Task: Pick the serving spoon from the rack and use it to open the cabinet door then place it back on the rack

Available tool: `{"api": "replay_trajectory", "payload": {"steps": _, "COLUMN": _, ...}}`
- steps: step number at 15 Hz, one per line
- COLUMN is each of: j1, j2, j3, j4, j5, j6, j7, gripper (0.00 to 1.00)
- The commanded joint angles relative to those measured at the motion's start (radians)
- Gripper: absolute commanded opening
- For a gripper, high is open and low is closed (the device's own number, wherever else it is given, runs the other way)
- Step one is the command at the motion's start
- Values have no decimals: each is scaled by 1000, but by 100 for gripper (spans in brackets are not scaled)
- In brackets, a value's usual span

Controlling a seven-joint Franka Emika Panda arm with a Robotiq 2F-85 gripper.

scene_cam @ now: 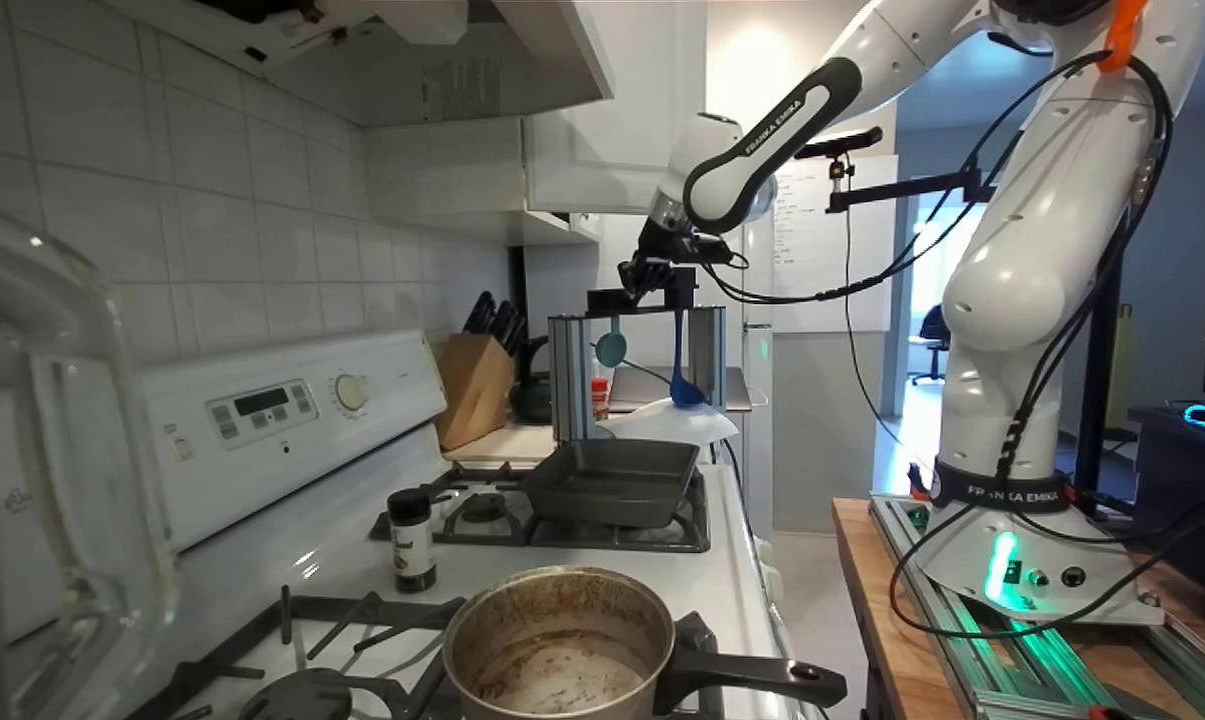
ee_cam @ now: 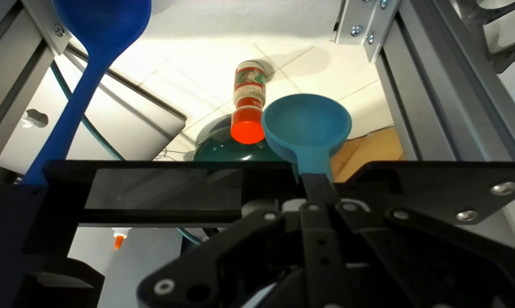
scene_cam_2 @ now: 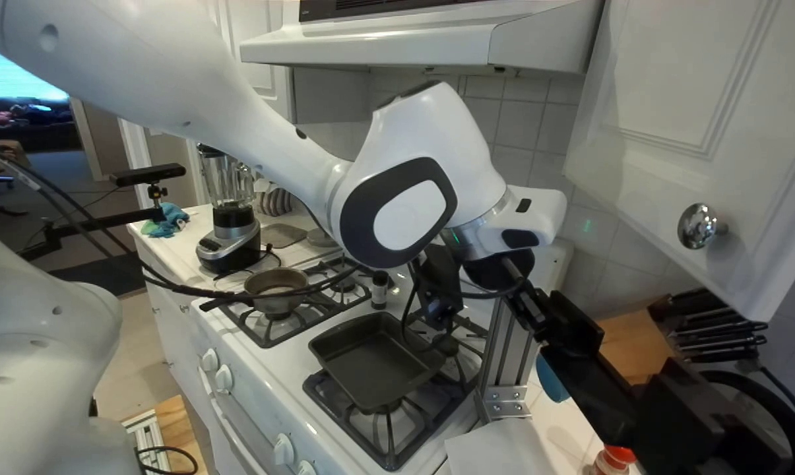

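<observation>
The rack has grey metal posts [scene_cam: 569, 380] and a black top bar [ee_cam: 163, 188]. A teal spoon [ee_cam: 306, 119] and a dark blue spoon [ee_cam: 103, 25] hang from it; in an exterior view they show as a teal spoon [scene_cam: 611, 349] and a dark blue spoon [scene_cam: 680, 385]. Which is the serving spoon I cannot tell. My gripper [ee_cam: 321, 205] is at the top bar, its fingers close together on the black handle piece above the teal spoon's neck. The fingertips are partly lost against the dark bar. The white cabinet door [scene_cam_2: 687, 86] with a round knob [scene_cam_2: 698, 225] is above.
A wooden knife block [scene_cam: 474, 390], green kettle [ee_cam: 231, 149] and red-capped bottle [ee_cam: 248, 107] stand behind the rack. A silver laptop [ee_cam: 133, 115] lies near. The stove holds a black pan [scene_cam: 617, 480], pot [scene_cam: 562, 640] and spice jar [scene_cam: 411, 545]. The hood [scene_cam: 462, 80] overhangs.
</observation>
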Motion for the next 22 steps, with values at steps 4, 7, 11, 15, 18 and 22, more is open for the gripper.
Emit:
{"api": "replay_trajectory", "payload": {"steps": 4, "j1": -39, "j2": 15, "j3": 31, "j4": -11, "j5": -28, "j6": 67, "j7": 23, "gripper": 0}}
{"api": "replay_trajectory", "payload": {"steps": 7, "j1": -49, "j2": 17, "j3": 38, "j4": -13, "j5": -38, "j6": 81, "j7": 20, "gripper": 0}}
{"api": "replay_trajectory", "payload": {"steps": 11, "j1": -35, "j2": 7, "j3": 36, "j4": -14, "j5": -26, "j6": 51, "j7": -11, "gripper": 0}}
{"api": "replay_trajectory", "payload": {"steps": 15, "j1": 23, "j2": -35, "j3": 15, "j4": -26, "j5": 21, "j6": -43, "j7": -86, "gripper": 0}}
{"api": "replay_trajectory", "payload": {"steps": 18, "j1": 20, "j2": -71, "j3": 28, "j4": -22, "j5": -3, "j6": -123, "j7": -70, "gripper": 0}}
{"api": "replay_trajectory", "payload": {"steps": 22, "j1": -11, "j2": -136, "j3": 61, "j4": 23, "j5": -47, "j6": -396, "j7": -8, "gripper": 33}}
